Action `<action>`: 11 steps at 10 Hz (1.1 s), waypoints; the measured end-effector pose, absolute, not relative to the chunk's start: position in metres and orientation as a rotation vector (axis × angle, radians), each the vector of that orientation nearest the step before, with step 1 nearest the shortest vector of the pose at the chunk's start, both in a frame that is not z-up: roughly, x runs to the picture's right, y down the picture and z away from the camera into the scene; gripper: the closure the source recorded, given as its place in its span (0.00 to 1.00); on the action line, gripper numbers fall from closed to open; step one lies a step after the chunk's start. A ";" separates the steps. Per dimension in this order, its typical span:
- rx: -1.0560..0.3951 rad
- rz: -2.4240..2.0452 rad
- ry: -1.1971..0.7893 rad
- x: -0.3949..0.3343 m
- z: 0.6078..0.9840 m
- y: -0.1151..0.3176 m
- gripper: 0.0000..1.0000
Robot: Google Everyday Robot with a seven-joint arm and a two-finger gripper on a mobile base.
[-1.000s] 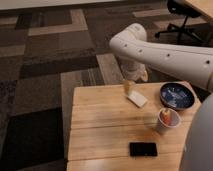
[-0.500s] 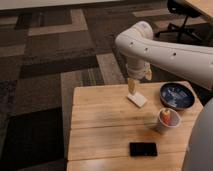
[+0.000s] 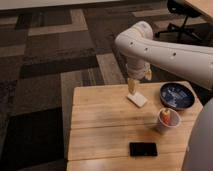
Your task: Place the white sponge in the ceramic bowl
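Note:
The white sponge (image 3: 137, 99) lies flat on the wooden table (image 3: 100, 125), near its far edge. The gripper (image 3: 133, 87) hangs from the white arm directly over the sponge's near-left end, its yellowish fingertips (image 3: 132, 86) well above the sponge. The dark blue ceramic bowl (image 3: 177, 95) sits at the table's far right, to the right of the sponge and apart from it.
A pale paper cup (image 3: 167, 119) with something orange and red inside stands in front of the bowl. A black phone (image 3: 143, 149) lies near the table's front edge. Patterned carpet surrounds the table. An office chair base (image 3: 182, 20) is at the top right.
The arm has barely moved, the gripper still well above the sponge. The sponge, bowl, cup and phone have not moved.

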State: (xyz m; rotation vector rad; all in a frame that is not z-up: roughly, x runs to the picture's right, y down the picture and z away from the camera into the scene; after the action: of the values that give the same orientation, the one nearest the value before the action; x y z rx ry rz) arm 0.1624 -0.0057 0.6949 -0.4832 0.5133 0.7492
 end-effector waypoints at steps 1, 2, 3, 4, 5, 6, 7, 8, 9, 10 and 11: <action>-0.485 0.745 0.492 0.154 0.711 -0.002 0.35; -0.487 0.738 0.476 0.148 0.724 0.001 0.35; -0.494 0.724 0.454 0.145 0.739 0.005 0.35; -0.493 0.712 0.433 0.141 0.749 0.005 0.35; -0.495 0.695 0.405 0.141 0.762 0.005 0.35; -0.497 0.688 0.391 0.142 0.768 0.005 0.35; -0.503 0.681 0.371 0.143 0.776 0.005 0.35; -0.520 0.666 0.339 0.146 0.792 0.009 0.35; -0.528 0.664 0.331 0.147 0.795 0.011 0.35; -0.540 0.659 0.309 0.153 0.804 0.012 0.35; -0.546 0.658 0.302 0.158 0.809 0.012 0.35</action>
State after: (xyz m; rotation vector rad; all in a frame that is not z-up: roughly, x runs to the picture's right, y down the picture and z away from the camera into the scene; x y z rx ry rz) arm 0.1580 0.0121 0.8086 -0.5459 0.3019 0.6579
